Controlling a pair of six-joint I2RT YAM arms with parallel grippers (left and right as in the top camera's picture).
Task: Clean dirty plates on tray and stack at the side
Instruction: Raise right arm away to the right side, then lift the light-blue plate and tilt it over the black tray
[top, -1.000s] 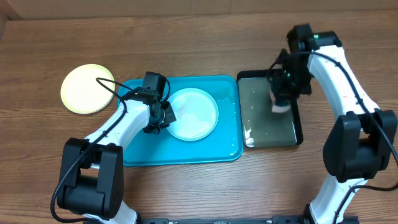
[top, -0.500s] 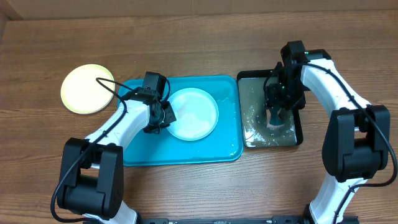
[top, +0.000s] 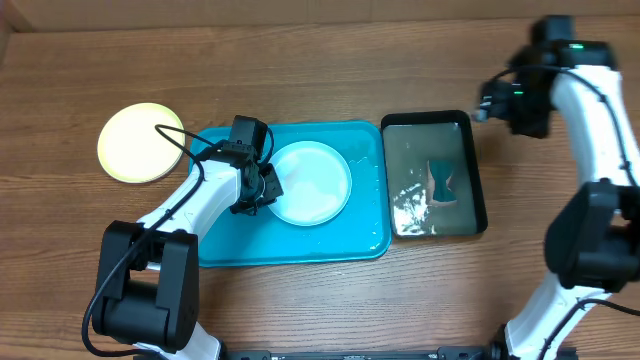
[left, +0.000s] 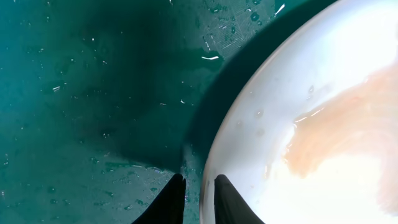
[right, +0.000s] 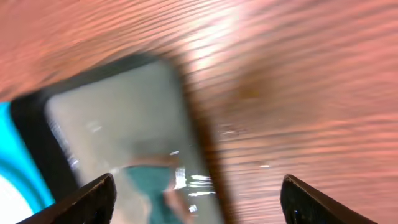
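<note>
A pale plate (top: 312, 183) lies on the turquoise tray (top: 290, 245), and the left wrist view shows an orange smear (left: 336, 124) across that plate (left: 298, 81). My left gripper (top: 262, 188) (left: 200, 199) is at its left rim, jaws a narrow gap apart: one finger (left: 173, 204) over the tray (left: 93, 93), the other (left: 231, 204) over the plate. A yellow-green plate (top: 140, 143) rests on the table left of the tray. My right gripper (top: 485, 105) (right: 198, 183) hangs wide open and empty above the black tray's far right corner.
The black tray (top: 478, 190) (right: 28, 109) holds water and a teal sponge (top: 443, 182) (right: 149, 180), just right of the turquoise tray. Bare wooden table (top: 330, 70) lies behind both trays. The right wrist view is blurred.
My right gripper opened, left the sponge in the black tray's water, and swung up toward the back right. My left gripper's jaws eased slightly apart at the plate rim.
</note>
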